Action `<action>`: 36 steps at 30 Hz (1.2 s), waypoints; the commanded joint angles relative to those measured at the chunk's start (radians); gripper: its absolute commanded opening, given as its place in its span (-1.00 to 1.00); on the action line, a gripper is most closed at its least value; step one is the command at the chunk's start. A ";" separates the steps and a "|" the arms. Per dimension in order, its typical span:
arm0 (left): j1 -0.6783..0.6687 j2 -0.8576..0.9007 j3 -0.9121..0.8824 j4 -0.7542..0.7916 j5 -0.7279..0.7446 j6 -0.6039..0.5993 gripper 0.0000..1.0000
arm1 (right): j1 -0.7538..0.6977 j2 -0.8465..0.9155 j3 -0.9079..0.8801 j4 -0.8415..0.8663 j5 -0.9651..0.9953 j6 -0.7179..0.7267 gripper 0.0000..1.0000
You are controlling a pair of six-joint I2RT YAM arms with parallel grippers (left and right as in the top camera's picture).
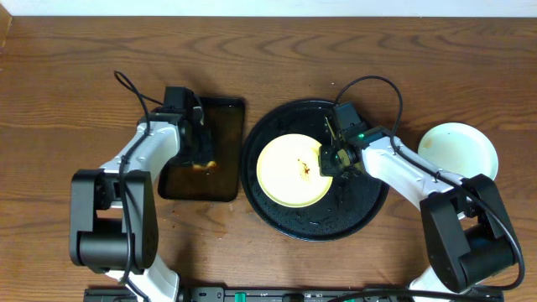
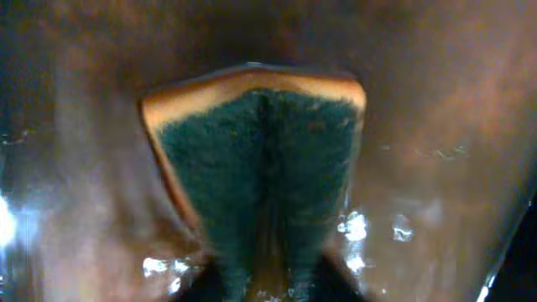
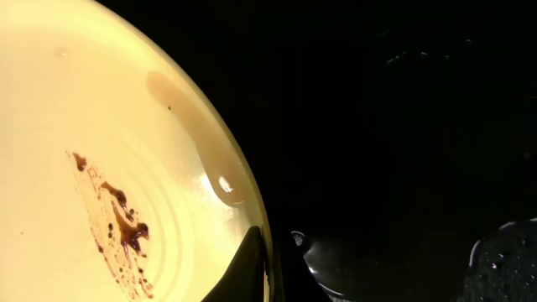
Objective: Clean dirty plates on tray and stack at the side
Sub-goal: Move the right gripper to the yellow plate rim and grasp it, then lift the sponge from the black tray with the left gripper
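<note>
Evidently the right gripper (image 1: 325, 161) is pinching the plate (image 1: 285, 172) by its rim to steady it, while the left gripper (image 1: 201, 156) is clamping the sponge (image 2: 260, 159) for wiping.

The left arm (image 1: 138, 153) and the right arm (image 1: 401, 172) look the same. Each has a long white part with smooth round edges and big black blocks at the joints. A thin black cable (image 1: 127, 87) loops out of each arm. A tiny green light (image 1: 360, 132) glows by the right wrist. The left gripper (image 1: 201, 161) and the right gripper (image 1: 329, 159) are black.
</note>
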 commanded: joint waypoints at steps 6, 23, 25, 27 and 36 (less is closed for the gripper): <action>-0.007 -0.043 0.010 0.006 -0.011 -0.044 -0.86 | -0.002 0.008 -0.003 -0.020 0.135 0.020 -0.98; -0.007 -0.245 0.012 0.062 -0.012 -0.057 -0.86 | -0.002 0.008 -0.003 -0.016 0.151 0.019 -0.98; -0.007 -0.249 0.012 0.100 -0.012 -0.033 -0.86 | -0.002 0.008 -0.003 -0.017 0.151 0.014 -0.98; -0.007 -0.259 0.012 0.137 -0.013 -0.010 -0.86 | -0.002 0.008 -0.003 -0.016 0.153 0.008 -0.98; -0.007 -0.361 0.012 0.239 -0.089 0.040 -0.85 | -0.002 0.008 -0.003 -0.011 0.154 0.000 -0.98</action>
